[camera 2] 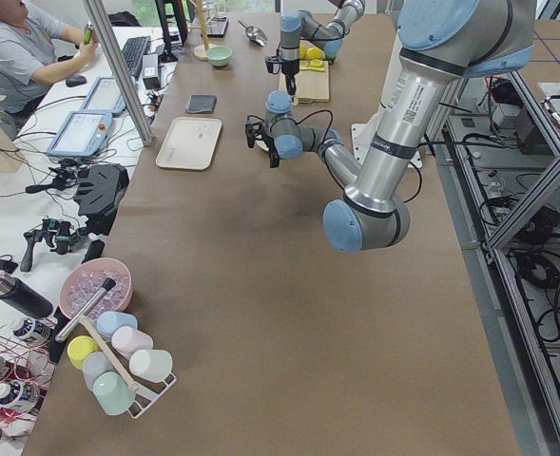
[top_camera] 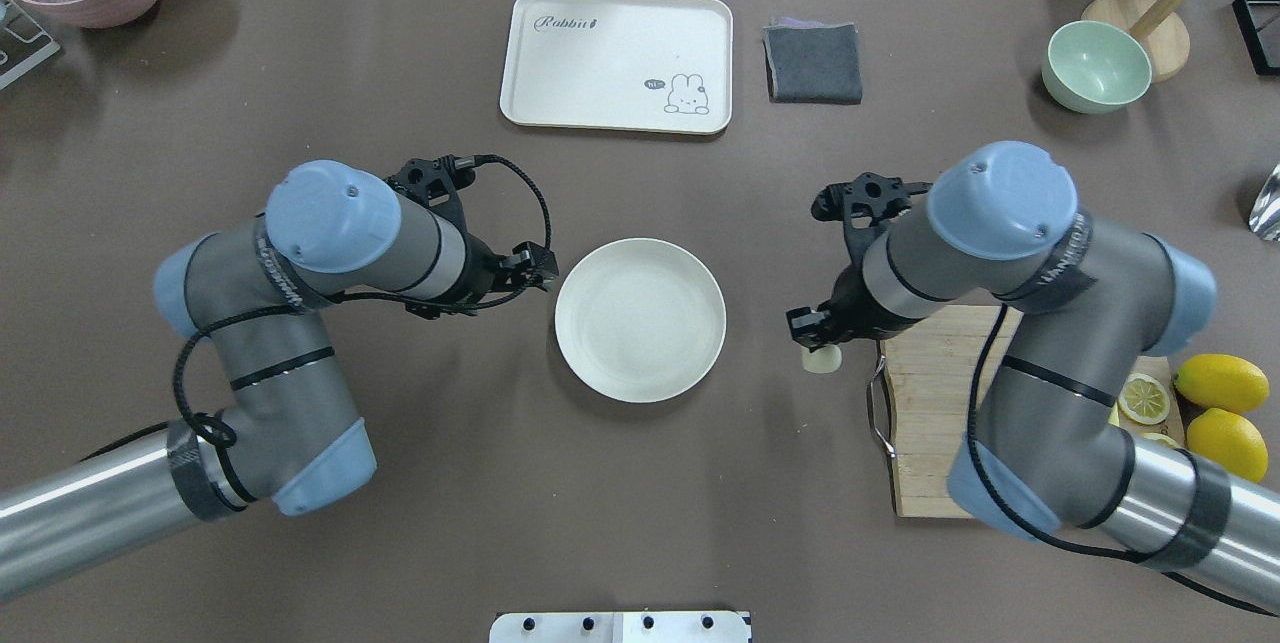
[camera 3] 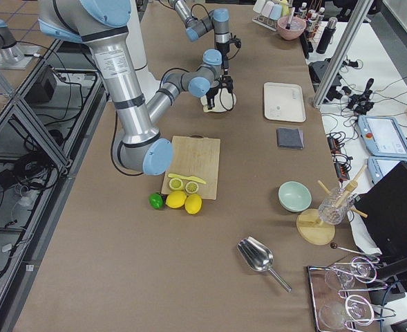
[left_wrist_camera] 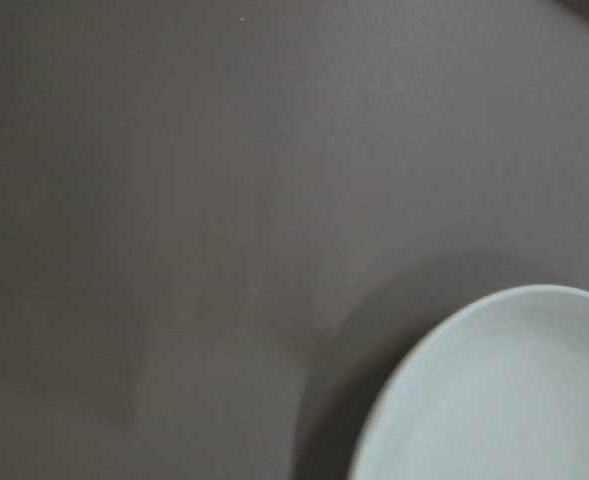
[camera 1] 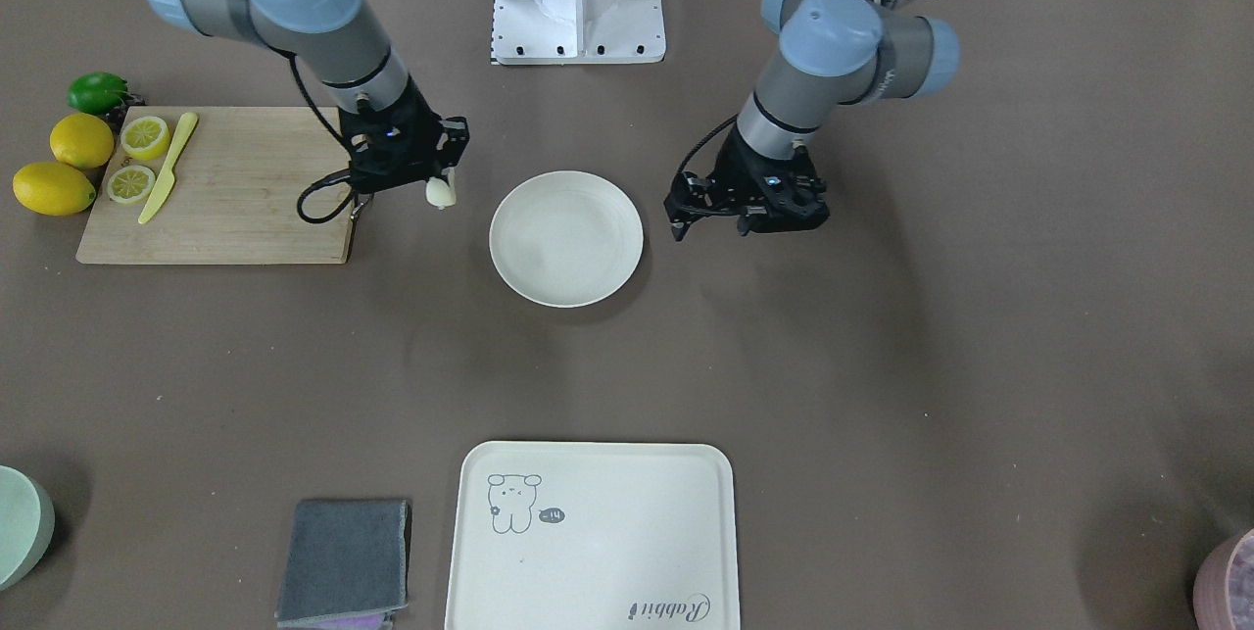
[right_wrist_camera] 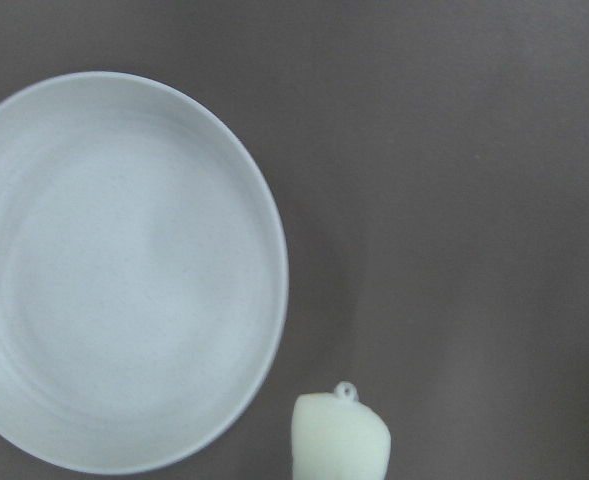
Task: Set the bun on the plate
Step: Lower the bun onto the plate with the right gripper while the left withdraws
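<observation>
In the front-facing view, the right pincer (camera 1: 446,175) is closed on the bun (camera 1: 439,193), a small pale lump hanging from its tips above the brown surface (camera 1: 882,365). It sits between the wooden cutting board (camera 1: 235,199) and the plate (camera 1: 566,238), near the plate's rim but not over it. The plate is round and off-white, with nothing on it. The left pincer (camera 1: 678,218) hangs low on the plate's other side, holding nothing you can see; whether its jaws are apart or together cannot be told. In the overhead view the layout reads mirrored: the bun is just off the plate's right edge and the left arm is at its left edge. The right wrist view looks straight down: the plate fills the left half, and the bun's end shows at the bottom edge, beside the rim. The left wrist view shows only surface and a slice of plate rim. Judged from this, the pick-up is done; what is left for you is a short carry over the plate, a lowering and a release — the bun is not yet on the plate.
</observation>
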